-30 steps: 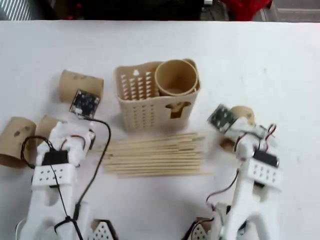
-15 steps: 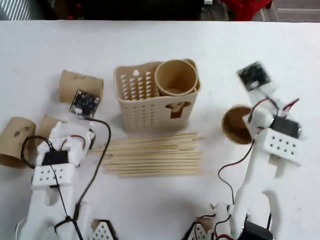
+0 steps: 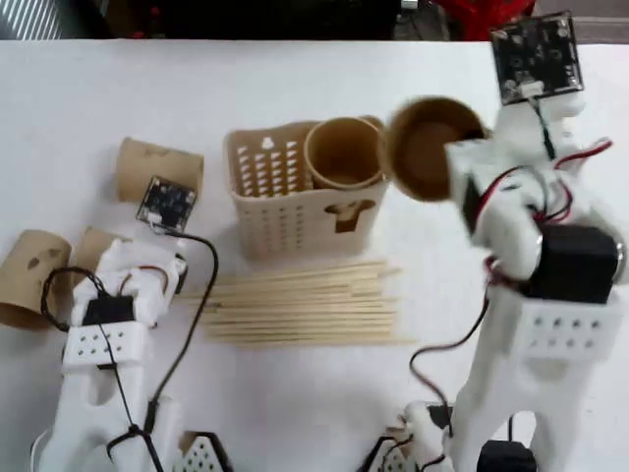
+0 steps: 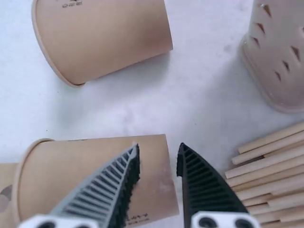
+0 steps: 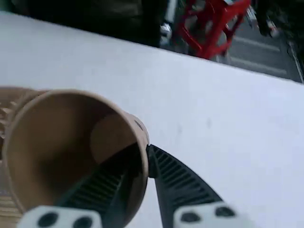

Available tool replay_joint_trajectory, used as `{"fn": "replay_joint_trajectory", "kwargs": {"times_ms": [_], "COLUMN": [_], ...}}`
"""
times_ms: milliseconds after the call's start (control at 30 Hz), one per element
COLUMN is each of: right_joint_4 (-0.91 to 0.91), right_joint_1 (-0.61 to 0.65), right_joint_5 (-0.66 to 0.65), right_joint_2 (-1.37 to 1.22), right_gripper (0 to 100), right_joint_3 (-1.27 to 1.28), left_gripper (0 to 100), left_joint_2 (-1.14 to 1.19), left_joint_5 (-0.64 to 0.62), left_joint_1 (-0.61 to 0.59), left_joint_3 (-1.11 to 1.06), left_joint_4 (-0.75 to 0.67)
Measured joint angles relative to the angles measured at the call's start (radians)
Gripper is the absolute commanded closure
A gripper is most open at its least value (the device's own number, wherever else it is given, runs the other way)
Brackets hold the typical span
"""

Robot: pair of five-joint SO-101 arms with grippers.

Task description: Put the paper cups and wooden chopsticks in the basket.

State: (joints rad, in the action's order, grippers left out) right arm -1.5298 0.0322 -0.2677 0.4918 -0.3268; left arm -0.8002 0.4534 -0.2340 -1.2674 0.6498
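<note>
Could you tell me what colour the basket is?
The basket is cream with small holes; clearest in the high view.

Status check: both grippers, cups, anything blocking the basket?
Right gripper shut on held paper cup by its rim, aloft beside basket. Left gripper open over lying paper cup. Chopsticks on table. Seated cup fills basket's nearest end.

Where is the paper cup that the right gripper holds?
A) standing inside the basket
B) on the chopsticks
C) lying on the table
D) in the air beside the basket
D: the right gripper pinches the wall of the paper cup, holding it above the table beside the basket.
</note>
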Motion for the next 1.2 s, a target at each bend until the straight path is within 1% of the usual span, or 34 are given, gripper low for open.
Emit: {"fn": "replay_joint_trajectory", "kwargs": {"times_ms": [100, 167, 300, 367, 467, 667, 733, 933, 1000, 1133, 1200], "right_joint_4": [0.002, 0.017, 0.091, 0.121, 0.175, 0.207, 0.207, 0.207, 0.207, 0.207, 0.207], "right_joint_1": [0.106, 0.141, 0.189, 0.193, 0.187, 0.192, 0.189, 0.192, 0.189, 0.19, 0.19], "right_joint_5": [0.089, 0.127, 0.15, 0.155, 0.196, 0.23, 0.233, 0.233, 0.233, 0.233, 0.233], "right_joint_2": [0.002, 0.002, -0.02, -0.057, -0.1, -0.147, -0.169, -0.222, -0.222, -0.21, -0.173], "right_gripper": [98.1, 98.1, 98.1, 98.1, 98.1, 97.6, 94.7, 74.5, 70.8, 70.6, 74.7], "right_joint_3": [-0.058, -0.06, 0.009, 0.055, 0.107, 0.118, 0.118, 0.12, 0.12, 0.12, 0.12], "left_gripper": [85, 85, 85, 85, 85, 85, 85, 85, 85, 85, 85], "left_joint_2": [0.0, 0.0, 0.0, 0.0, 0.0, 0.0, 0.0, 0.0, 0.0, 0.0, 0.0], "left_joint_5": [0.0, 0.0, 0.0, 0.0, 0.0, 0.0, 0.0, 0.0, 0.0, 0.0, 0.0], "left_joint_1": [0.0, 0.0, 0.0, 0.0, 0.0, 0.0, 0.0, 0.0, 0.0, 0.0, 0.0], "left_joint_3": [0.0, 0.0, 0.0, 0.0, 0.0, -0.002, -0.002, -0.002, -0.002, -0.002, -0.002], "left_joint_4": [0.0, 0.0, 0.0, 0.0, 0.0, 0.0, 0.0, 0.0, 0.0, 0.0, 0.0]}}
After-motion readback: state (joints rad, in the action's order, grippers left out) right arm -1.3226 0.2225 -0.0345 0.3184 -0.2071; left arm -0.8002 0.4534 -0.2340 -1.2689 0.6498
